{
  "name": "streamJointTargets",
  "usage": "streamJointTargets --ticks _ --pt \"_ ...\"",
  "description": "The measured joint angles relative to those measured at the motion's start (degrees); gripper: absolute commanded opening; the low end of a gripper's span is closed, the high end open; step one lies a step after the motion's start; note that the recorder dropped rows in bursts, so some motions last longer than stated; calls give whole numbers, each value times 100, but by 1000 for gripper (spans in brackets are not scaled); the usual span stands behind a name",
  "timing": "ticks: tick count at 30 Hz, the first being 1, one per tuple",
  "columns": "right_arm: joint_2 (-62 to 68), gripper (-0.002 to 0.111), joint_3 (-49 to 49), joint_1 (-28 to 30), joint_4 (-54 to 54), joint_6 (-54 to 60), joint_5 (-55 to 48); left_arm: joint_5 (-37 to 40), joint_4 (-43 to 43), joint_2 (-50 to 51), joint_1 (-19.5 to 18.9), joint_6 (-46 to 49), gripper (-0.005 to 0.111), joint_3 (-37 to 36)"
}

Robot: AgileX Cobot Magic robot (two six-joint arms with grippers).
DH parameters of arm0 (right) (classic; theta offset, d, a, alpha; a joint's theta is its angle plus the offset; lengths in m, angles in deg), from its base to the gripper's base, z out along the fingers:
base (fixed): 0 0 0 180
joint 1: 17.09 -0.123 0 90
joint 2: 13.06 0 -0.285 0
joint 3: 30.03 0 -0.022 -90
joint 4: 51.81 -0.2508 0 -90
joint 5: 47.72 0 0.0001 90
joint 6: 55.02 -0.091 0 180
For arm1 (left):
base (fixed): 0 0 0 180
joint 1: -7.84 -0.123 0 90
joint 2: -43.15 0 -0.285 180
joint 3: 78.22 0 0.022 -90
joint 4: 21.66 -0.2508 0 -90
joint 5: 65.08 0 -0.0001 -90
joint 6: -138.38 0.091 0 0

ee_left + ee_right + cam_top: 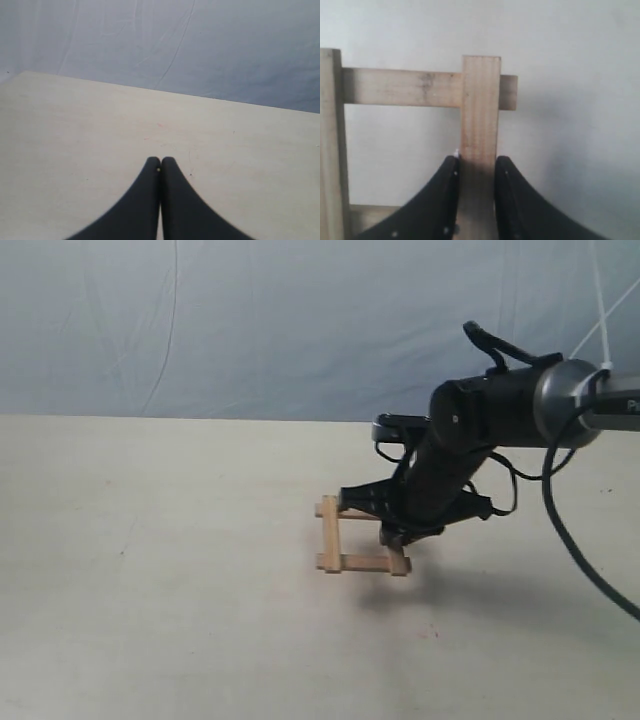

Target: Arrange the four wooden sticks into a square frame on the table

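Observation:
Four light-brown wooden sticks form a small square frame [328, 533] held above the pale table [150, 620]. My right gripper [400, 536] hangs low over the frame's right side. In the right wrist view the right gripper [476, 162] is shut on one stick [480, 105], whose end rests across a cross stick [402, 87]. A third stick [330, 140] runs along the frame's opposite side and a fourth [370, 212] shows beside the fingers. My left gripper [160, 161] is shut and empty above bare table [75, 125]; it is outside the exterior view.
A blue-grey cloth backdrop [250, 320] hangs behind the table's far edge. The right arm's black cable [570, 540] loops down on the right. Bare table surface shows around the frame on all sides.

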Motion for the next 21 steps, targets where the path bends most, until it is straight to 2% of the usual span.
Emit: streamJointTargets --ticks 8,17,19,21 --pt "791 -1 -987 -462 313 -636 -455 0 0 0 0 0 0 0" --pt "1224 -1 -1182 -557 506 -957 -577 0 -11 0 0 0 0 0" --pt "1227 5 -1194 -567 515 -969 -601 0 -11 0 0 0 0 0" --pt "1227 19 -1194 -567 515 -982 -601 0 -11 0 0 0 0 0"
